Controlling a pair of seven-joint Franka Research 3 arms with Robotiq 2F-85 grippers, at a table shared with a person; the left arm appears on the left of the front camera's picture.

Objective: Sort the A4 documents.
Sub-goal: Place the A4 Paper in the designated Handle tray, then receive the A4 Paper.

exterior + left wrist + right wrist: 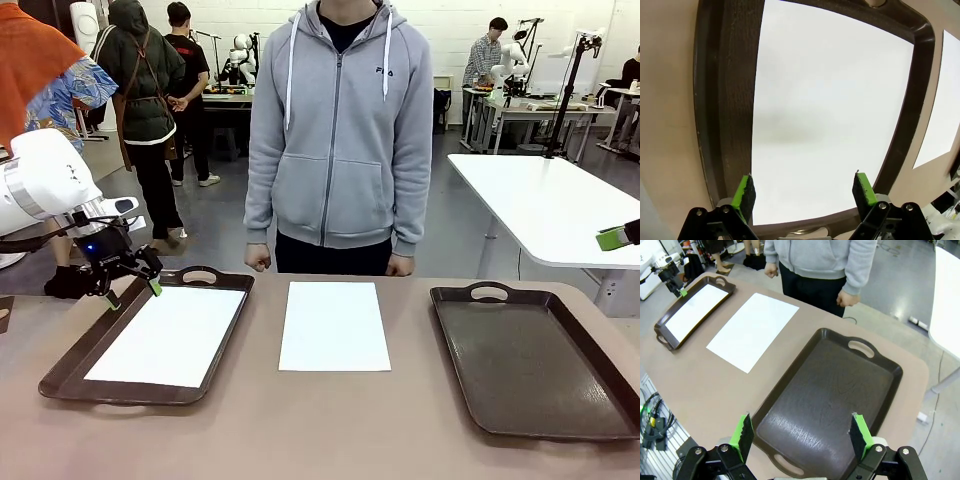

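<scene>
One A4 document (170,335) lies in the left dark brown tray (215,345). My left gripper (135,294) hovers open over that tray's far left corner, holding nothing. In the left wrist view its green pads (745,192) stand wide apart above the sheet (830,115). A second A4 document (334,325) lies flat on the table between the trays. High above the empty right tray (830,400), my right gripper (801,435) is open and holds nothing; its green tip (612,238) shows at the right edge.
A person in a grey hoodie stands at the far side, fists (258,258) held near the table edge behind the middle sheet. A white table (550,205) stands off to the right. Bare tabletop (300,430) runs along the near edge.
</scene>
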